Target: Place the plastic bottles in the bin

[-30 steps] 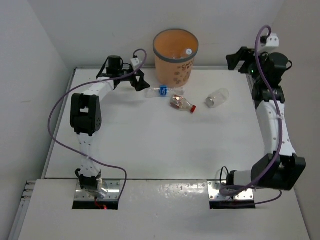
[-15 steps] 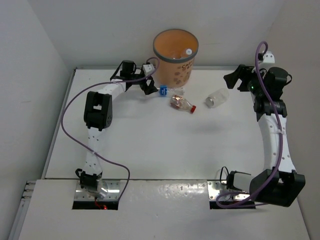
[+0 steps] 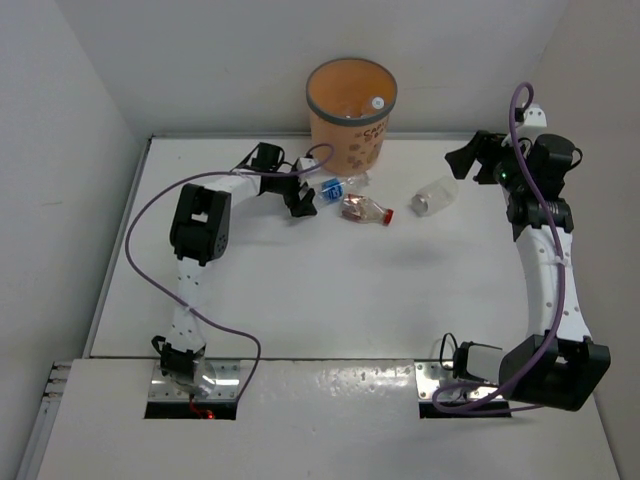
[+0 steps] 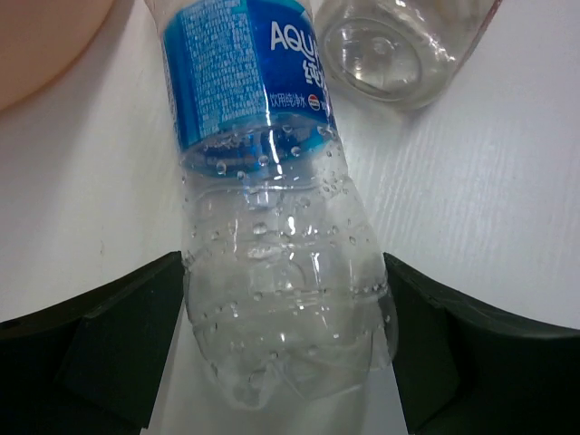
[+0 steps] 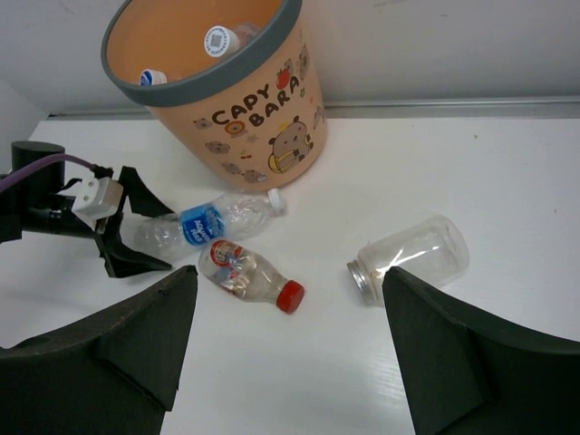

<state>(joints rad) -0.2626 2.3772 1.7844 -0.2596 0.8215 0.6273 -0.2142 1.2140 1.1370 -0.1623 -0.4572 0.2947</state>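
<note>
A clear bottle with a blue label (image 3: 338,184) lies on the table in front of the orange-tan bin (image 3: 350,142). My left gripper (image 3: 308,195) is open, with its jaws on either side of that bottle's base (image 4: 272,227). A bottle with a red cap (image 3: 362,208) lies just right of it. A clear capless jar (image 3: 435,194) lies further right. My right gripper (image 3: 470,160) is open and empty, high above the table's right side. In the right wrist view the bin (image 5: 245,118) holds bottles with a white cap (image 5: 217,39) and a blue cap (image 5: 151,77).
The bin stands at the table's back edge against the wall. White walls close the table at the back and both sides. In the right wrist view the blue-label bottle (image 5: 208,222), the red-cap bottle (image 5: 245,275) and the jar (image 5: 412,256) lie in a loose row.
My left gripper has dropped toward the table and now straddles the blue-label bottle's base, nudging it. My right gripper dropped slightly and turned toward the bottles.
</note>
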